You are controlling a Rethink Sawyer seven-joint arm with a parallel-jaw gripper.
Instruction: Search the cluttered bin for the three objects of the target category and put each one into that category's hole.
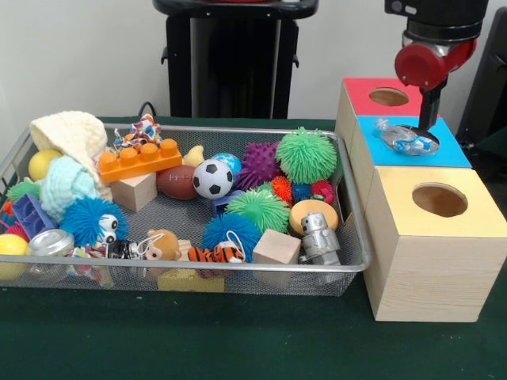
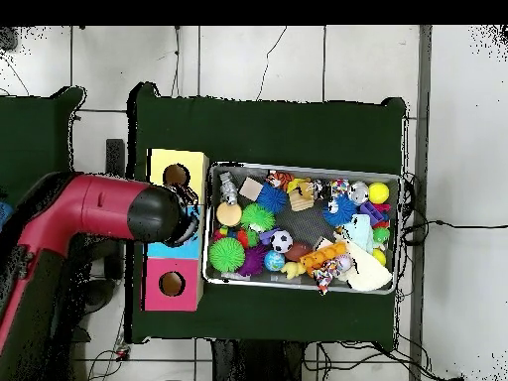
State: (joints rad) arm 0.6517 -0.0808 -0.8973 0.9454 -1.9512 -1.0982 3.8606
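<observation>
My gripper hangs over the blue-topped box, the middle one of three wooden boxes to the right of the bin. Its dark tip reaches down to a clear, shiny toy with blue parts. That toy lies on the blue top and covers part of the hole there. Whether the toy is held cannot be made out. The red-topped box behind and the yellow-topped box in front show open round holes. In the overhead view the red arm hides part of the blue box and the gripper.
The wire mesh bin is crowded: green spiky ball, purple spiky ball, soccer ball, football, orange brick, wooden cubes, silver robot toy, cream knit cloth. Green cloth covers the table.
</observation>
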